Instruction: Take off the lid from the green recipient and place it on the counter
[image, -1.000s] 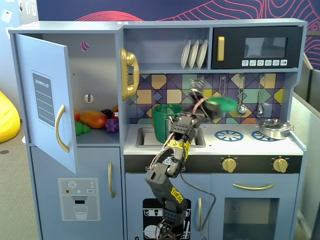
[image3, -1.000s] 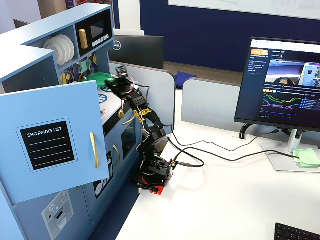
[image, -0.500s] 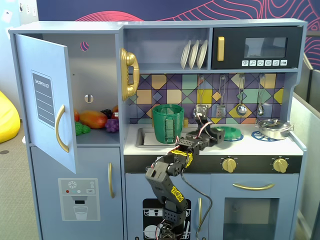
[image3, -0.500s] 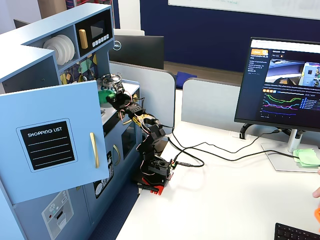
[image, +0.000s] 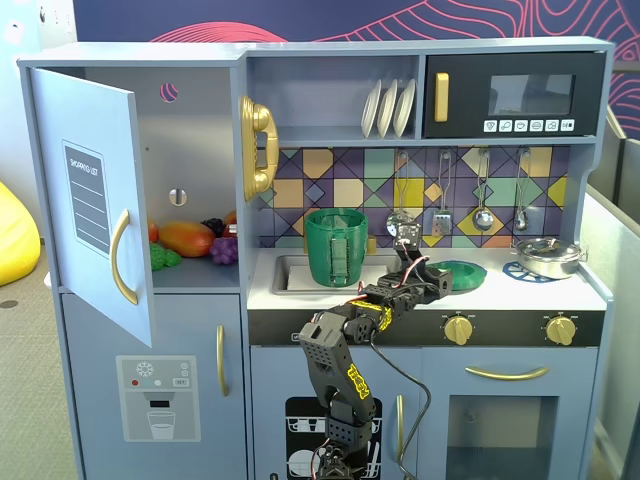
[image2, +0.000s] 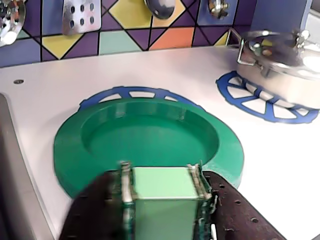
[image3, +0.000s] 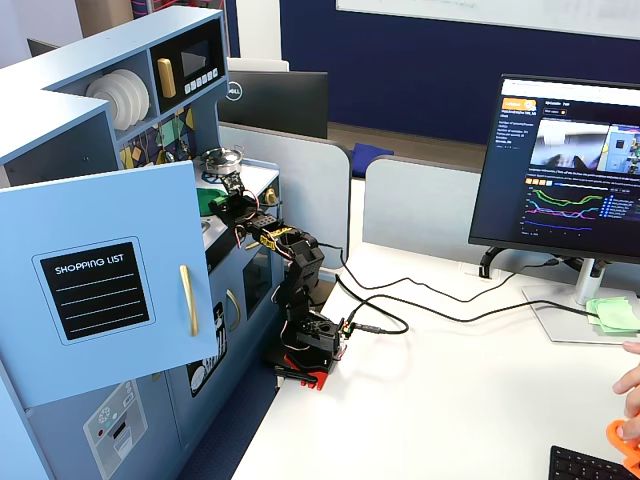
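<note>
The dark-green lid lies flat on the white counter, over the left blue burner ring. Its light-green knob sits between my jaws. My gripper is shut on the knob, with a pad touching each side. In a fixed view the lid lies right of the sink, with my gripper over its left edge. The green recipient stands open in the sink, left of my gripper. In the other fixed view my gripper reaches over the counter, and the lid shows only as a small green patch.
A silver pot stands on the right burner ring; it also shows at the upper right of the wrist view. Utensils hang on the tiled back wall. The sink edge is at the lid's left. The fridge door is open.
</note>
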